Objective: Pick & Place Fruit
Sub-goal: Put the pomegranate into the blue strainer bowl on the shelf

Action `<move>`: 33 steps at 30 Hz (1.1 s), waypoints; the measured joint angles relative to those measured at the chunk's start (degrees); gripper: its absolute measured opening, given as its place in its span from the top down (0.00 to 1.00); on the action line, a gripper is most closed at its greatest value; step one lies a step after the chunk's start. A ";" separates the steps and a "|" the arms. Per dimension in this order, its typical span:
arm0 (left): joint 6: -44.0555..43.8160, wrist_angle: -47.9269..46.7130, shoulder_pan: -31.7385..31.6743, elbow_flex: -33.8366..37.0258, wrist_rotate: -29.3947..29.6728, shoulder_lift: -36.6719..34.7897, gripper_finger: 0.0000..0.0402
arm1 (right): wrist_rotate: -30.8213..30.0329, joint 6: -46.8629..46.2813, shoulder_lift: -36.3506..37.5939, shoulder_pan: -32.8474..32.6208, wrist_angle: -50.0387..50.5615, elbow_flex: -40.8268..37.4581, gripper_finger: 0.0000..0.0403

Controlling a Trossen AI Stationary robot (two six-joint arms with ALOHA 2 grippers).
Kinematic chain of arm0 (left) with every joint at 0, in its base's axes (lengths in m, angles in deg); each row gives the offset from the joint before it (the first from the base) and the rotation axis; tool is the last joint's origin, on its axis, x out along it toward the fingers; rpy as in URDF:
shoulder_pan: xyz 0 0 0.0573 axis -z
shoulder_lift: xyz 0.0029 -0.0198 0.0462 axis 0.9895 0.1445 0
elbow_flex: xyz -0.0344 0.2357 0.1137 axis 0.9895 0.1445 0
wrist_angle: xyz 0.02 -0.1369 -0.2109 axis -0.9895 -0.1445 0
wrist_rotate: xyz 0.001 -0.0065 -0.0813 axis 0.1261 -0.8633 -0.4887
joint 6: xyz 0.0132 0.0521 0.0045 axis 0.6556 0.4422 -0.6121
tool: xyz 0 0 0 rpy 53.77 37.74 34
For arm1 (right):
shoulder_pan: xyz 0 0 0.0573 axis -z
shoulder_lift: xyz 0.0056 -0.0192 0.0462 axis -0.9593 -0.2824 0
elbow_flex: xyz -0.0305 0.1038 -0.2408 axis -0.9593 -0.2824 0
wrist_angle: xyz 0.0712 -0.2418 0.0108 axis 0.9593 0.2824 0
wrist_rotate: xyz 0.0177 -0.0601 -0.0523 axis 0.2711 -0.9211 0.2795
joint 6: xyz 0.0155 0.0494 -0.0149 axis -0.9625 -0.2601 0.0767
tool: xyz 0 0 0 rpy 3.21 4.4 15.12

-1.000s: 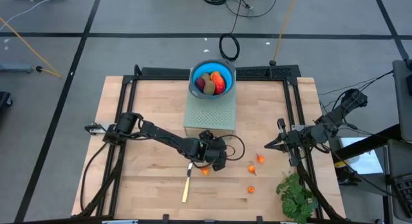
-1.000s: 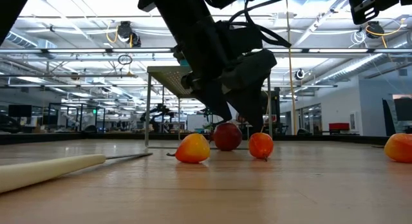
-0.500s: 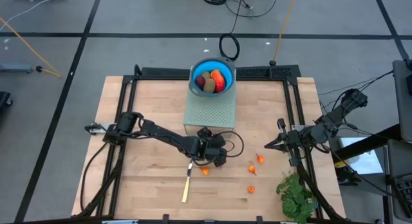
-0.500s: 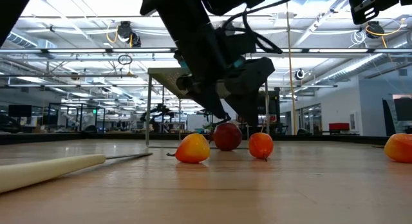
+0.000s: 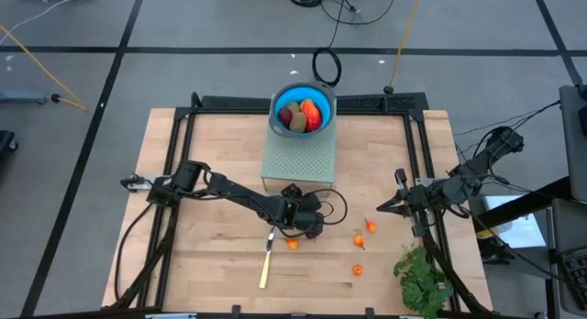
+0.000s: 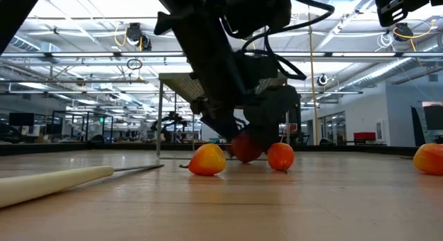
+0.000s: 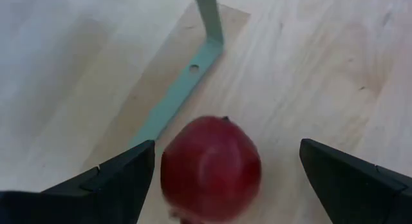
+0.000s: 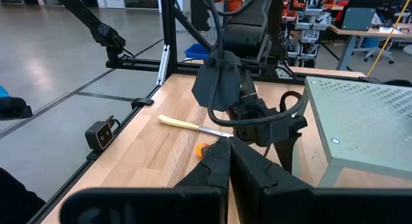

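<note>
From overhead I look straight down on the whole bench (image 5: 183, 136). My low camera sits at bench height, facing the room. My left wrist camera hangs close above a red ball (image 7: 210, 169), shared with the low view.

Table (image 5: 183, 154): a perforated stand (image 5: 299, 163) is being carried at its rear centre, with a bowl (image 5: 279, 103) on top and several fruit pieces (image 5: 303, 116) inside it. Just in front of the stand, a round fruit (image 7: 210, 168) is being straddled by the left gripper (image 5: 304, 225), fingers spread to either side. A knife (image 5: 266, 260) is being kept left of that, near the front edge. Three small fruit bits (image 5: 358, 239) are being kept to the right. A leafy bunch (image 5: 420, 280) is being kept at the front right corner. The right gripper (image 5: 383, 206) is being held shut over the right side.
</note>
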 joint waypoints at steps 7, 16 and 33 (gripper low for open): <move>-0.69 0.93 -0.22 0.00 0.01 0.35 0.05 | 0.00 -1.40 0.02 0.00 0.02 0.00 1.00; -1.51 2.21 0.11 -0.02 -0.94 0.35 0.30 | -0.13 -1.01 0.00 0.00 0.02 0.00 1.00; -8.69 3.16 1.11 -0.07 -3.02 -0.96 0.51 | -0.22 -1.03 0.00 0.00 0.04 0.00 1.00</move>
